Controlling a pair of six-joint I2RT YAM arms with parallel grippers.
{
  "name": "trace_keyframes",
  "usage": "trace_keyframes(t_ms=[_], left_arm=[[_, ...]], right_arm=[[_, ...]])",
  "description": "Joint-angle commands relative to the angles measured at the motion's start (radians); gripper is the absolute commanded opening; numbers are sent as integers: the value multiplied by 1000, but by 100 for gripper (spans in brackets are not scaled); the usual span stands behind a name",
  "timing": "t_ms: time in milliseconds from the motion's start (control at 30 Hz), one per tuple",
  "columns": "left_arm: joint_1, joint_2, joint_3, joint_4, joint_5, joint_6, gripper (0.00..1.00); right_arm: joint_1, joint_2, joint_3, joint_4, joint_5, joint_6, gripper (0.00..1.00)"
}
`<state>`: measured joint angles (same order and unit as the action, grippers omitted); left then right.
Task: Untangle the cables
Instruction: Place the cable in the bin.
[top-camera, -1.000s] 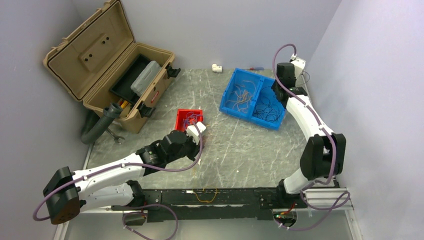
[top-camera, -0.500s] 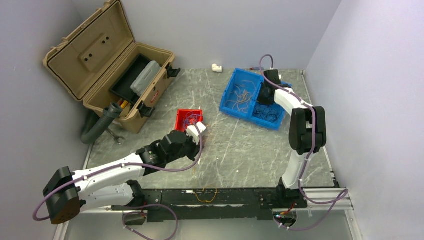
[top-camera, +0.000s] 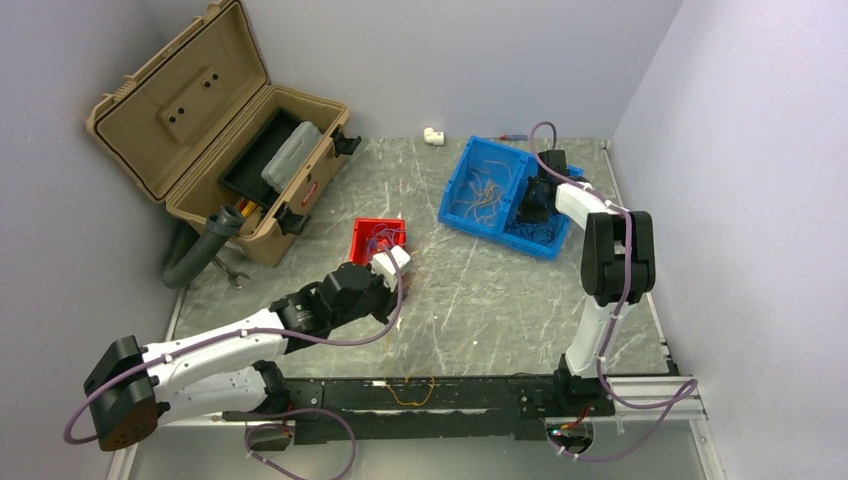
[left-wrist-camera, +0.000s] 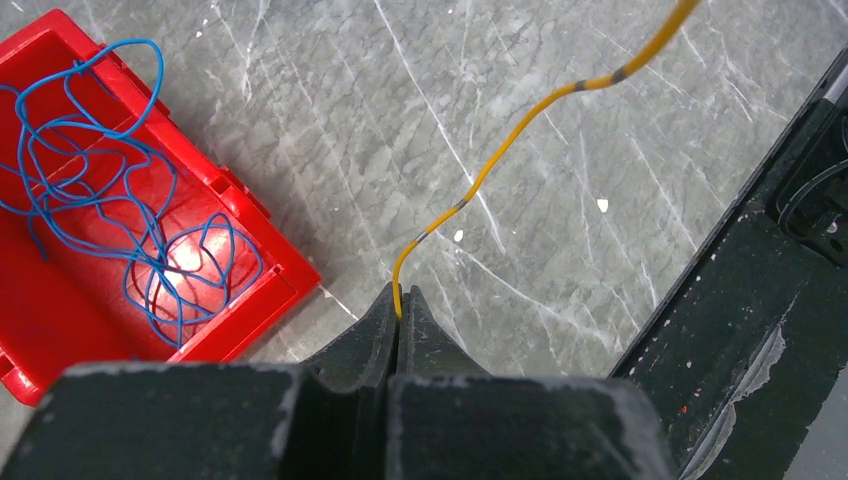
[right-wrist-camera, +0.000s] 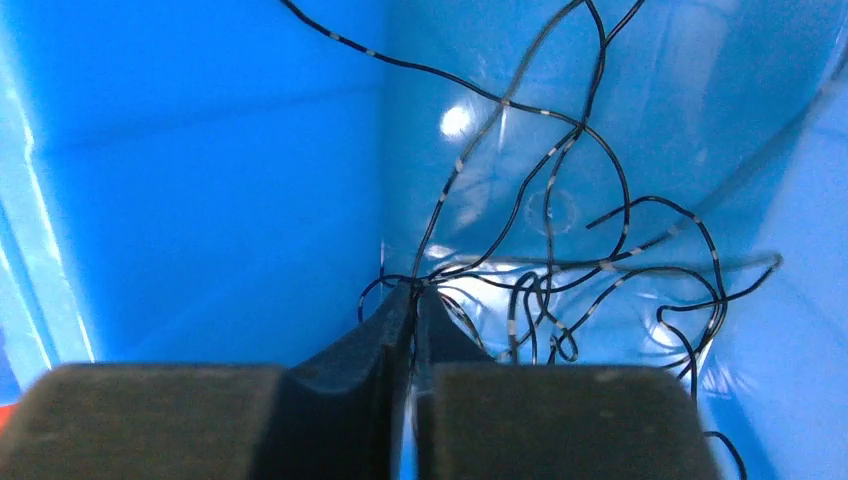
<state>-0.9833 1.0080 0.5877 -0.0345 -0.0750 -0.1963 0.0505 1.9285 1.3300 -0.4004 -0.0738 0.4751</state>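
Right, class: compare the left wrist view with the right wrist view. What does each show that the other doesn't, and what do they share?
Only left wrist: the left claw pinching a yellow wire, a red bin holding blue wires, the grey table and a black rail.
Only right wrist: the right claw inside a blue bin, just starting to open over the black wires lying there.
Both: a dark claw at bottom centre, a thin wire at its tips, and a plastic bin of wires.

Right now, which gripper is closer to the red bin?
Left. The left gripper sits just beside the red bin, pinching a yellow wire; the right gripper is across the table, down in the blue bin, starting to open among black wires.
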Motion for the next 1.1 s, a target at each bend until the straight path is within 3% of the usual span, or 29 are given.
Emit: trace_keyframes(t_ms=[0,167,400,467,533,567,800,1067], left_arm=[[0,-19,-1,19,15,8,0],[-2,-4,14,16,24,10,0],[-1,27,52,-26,14,9,0],[-2,36,67,-42,16,7,0],[-1,42,74,-47,24,1,0],[-1,45,77,-47,28,-3,0],[-2,84,114,-50,27,-8,0],[6,165,235,-65,0,20,0]], right_arm=[[2,-54,22,-20,36,-18,14],[6,-186,27,-50,73,-36,34],[6,-348,34,-110,89,-63,51],[7,-399,23,-117,87,-67,65],[9,-453,0,-116,80,-63,93],[13,-480,-18,-112,81,-61,99],[75,-676,-177,-99,9,-37,100],[239,-911,-451,-21,-93,-11,100]])
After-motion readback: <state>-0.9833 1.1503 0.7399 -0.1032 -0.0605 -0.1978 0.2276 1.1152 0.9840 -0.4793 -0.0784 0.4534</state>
